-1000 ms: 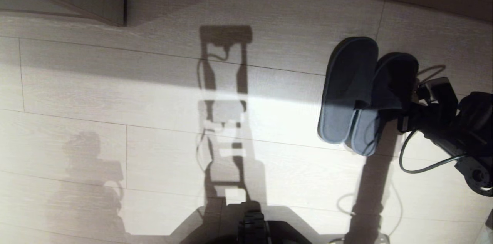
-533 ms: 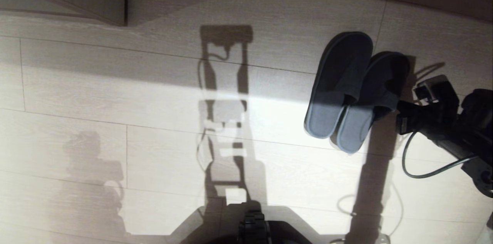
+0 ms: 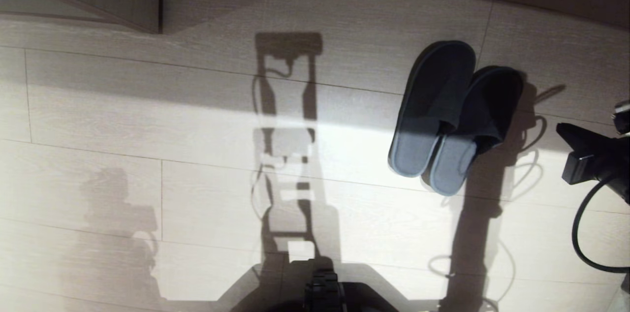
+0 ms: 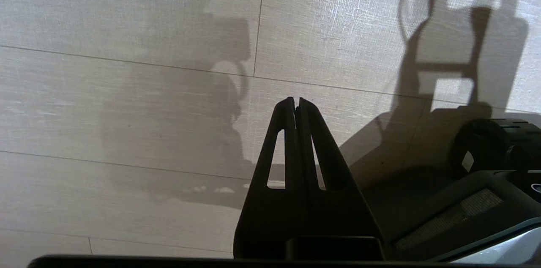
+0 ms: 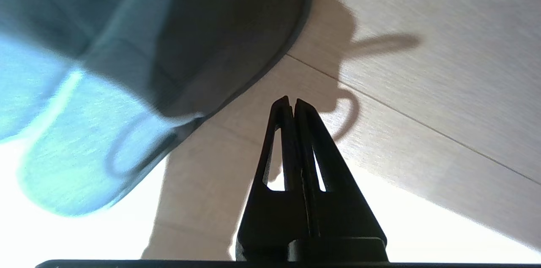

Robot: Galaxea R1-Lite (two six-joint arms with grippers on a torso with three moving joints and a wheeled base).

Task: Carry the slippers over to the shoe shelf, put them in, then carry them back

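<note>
Soft matt cloth slippers (image 3: pixel 453 115) lie on a pale, matt wood-grain floor (image 3: pixel 147 105).

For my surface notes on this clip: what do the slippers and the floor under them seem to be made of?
The slippers: apparently soft blue-grey fabric, matte, with a fine woven texture on the insoles and a thin darker edge.
The floor: pale wood-grain planks with thin seams, possibly laminate or wood-look tile; a low sheen where the light falls.

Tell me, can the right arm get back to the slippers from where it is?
Probably yes: the right claw, shut and empty, sits just beside the slippers with only bare floor between them.
</note>
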